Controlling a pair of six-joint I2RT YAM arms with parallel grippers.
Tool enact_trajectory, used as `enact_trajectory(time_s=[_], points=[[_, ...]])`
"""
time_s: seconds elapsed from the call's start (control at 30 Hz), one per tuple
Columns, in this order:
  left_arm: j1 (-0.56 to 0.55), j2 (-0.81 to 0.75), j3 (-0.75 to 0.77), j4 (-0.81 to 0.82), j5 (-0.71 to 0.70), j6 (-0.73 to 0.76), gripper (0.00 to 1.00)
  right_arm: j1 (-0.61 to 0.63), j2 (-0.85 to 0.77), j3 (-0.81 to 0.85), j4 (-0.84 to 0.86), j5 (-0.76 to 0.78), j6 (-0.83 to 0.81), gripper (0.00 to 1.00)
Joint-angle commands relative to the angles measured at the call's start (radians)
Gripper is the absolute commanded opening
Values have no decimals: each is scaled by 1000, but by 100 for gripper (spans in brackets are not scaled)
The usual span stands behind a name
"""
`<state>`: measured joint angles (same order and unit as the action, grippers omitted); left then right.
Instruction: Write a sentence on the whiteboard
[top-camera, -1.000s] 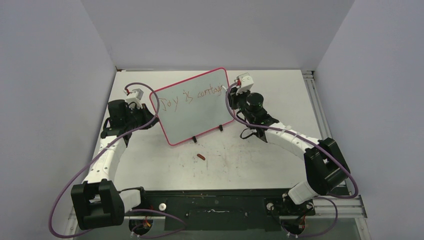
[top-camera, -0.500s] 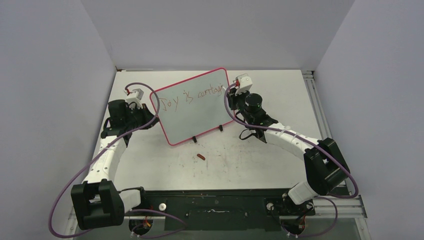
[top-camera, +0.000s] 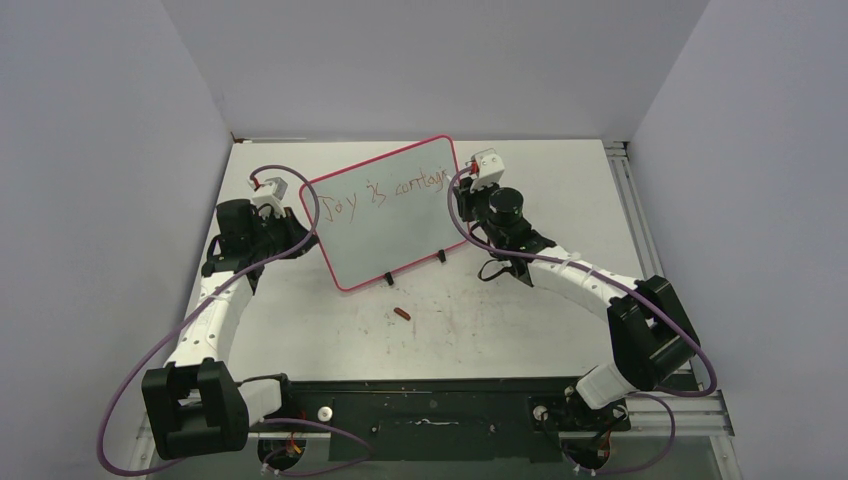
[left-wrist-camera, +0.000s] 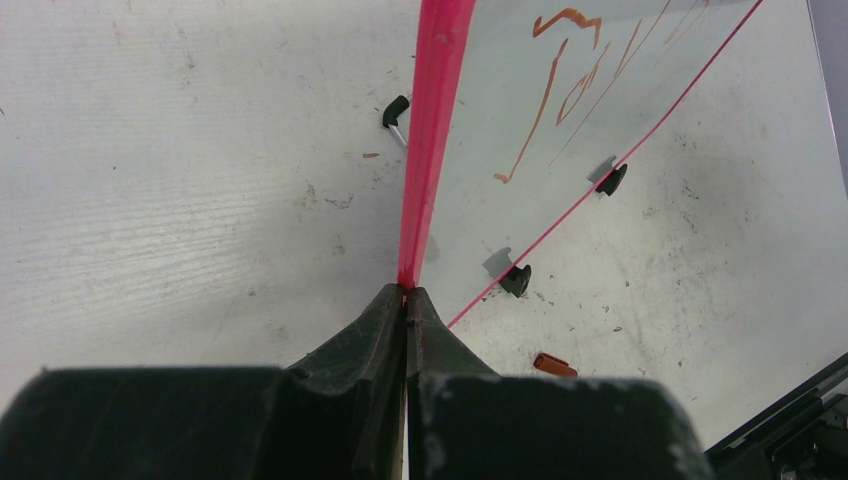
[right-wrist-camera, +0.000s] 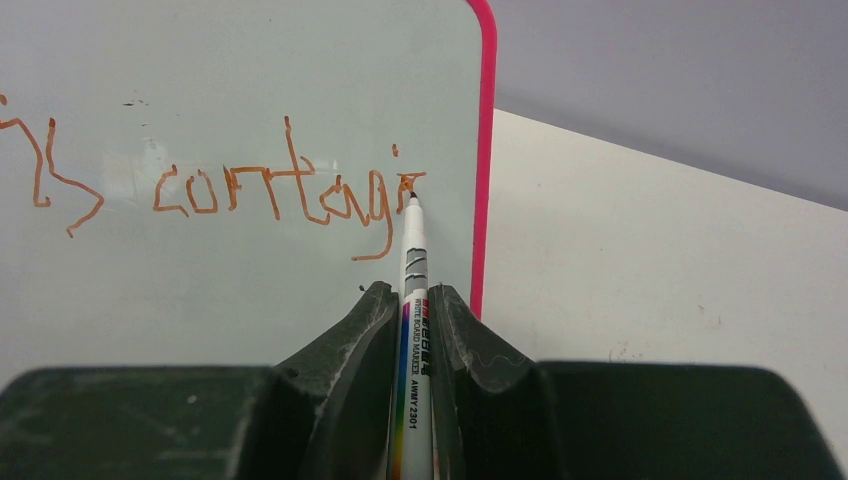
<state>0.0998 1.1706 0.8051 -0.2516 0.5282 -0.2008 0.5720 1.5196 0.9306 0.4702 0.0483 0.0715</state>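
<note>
whiteboard (top-camera: 385, 215) stands on the table (top-camera: 520, 320); left gripper (left-wrist-camera: 405, 300) clamped on its pink left edge, right gripper (right-wrist-camera: 412, 310) clenched on a marker (right-wrist-camera: 413, 260), tip touching the sentence (right-wrist-camera: 280, 195) end

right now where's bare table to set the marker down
Two patches of the table: on the whiteboard's near side, around a small red piece; and far right, beside the rail. Crowded at the board's side edges, where left gripper clamps it and right gripper holds the marker.
</note>
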Motion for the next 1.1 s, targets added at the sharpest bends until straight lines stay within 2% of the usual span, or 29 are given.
enact_trajectory(time_s=[0.0, 1.07], points=[[-9, -6, 43, 6, 14, 12, 0, 8, -2, -10, 26, 47, -1, 5], [-11, -4, 43, 5, 13, 12, 0, 24, 12, 48, 102, 51, -15, 5]])
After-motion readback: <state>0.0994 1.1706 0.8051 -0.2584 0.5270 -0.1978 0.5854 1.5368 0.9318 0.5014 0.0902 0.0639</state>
